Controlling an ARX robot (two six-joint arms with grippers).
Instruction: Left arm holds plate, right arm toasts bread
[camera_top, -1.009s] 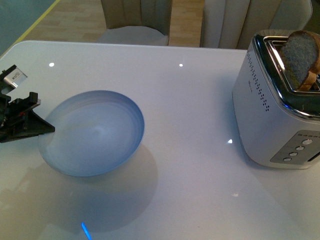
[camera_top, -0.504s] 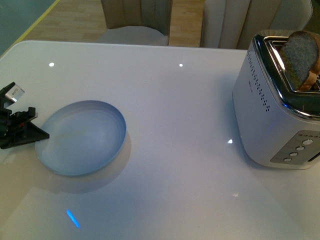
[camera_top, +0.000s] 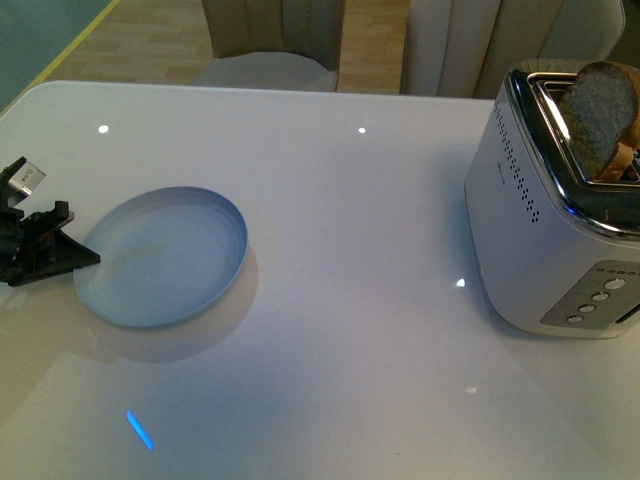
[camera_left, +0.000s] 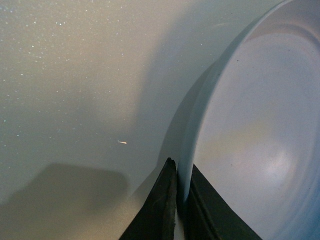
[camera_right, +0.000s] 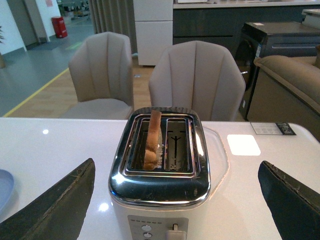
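Jaws of the left gripper are pinching the rim of the plate at near left. The right gripper is gaping before the toaster at right, where the bread is standing in 1 slot. Next move probably calls for letting go of the plate.

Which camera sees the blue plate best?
The front view: the whole round plate shows there. The left wrist view shows only part of it, its rim pinched between the left fingers. The right wrist view catches just a sliver.
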